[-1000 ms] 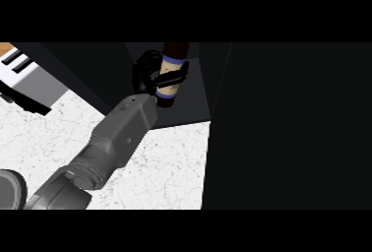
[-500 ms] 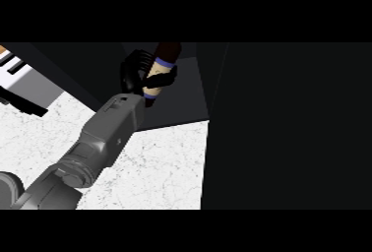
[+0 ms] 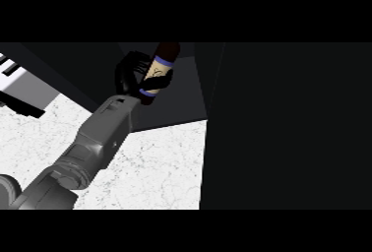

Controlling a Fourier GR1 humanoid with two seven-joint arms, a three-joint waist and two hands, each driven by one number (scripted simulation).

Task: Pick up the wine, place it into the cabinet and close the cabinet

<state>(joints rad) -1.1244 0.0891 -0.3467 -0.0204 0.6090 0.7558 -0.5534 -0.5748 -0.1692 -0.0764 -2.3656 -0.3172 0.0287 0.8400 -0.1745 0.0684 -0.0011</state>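
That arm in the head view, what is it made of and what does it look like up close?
The forearm is a smooth grey shell, boxy and tapered toward the wrist, with a rounded joint lower down. At its end sits a black hand with slim black fingers. No cables, sleeves or markings show on it.

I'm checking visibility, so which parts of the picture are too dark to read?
Head view: the right side is near black, nothing readable; the cabinet interior is dim; the wine bottle label, left hand and white counter show clearly.
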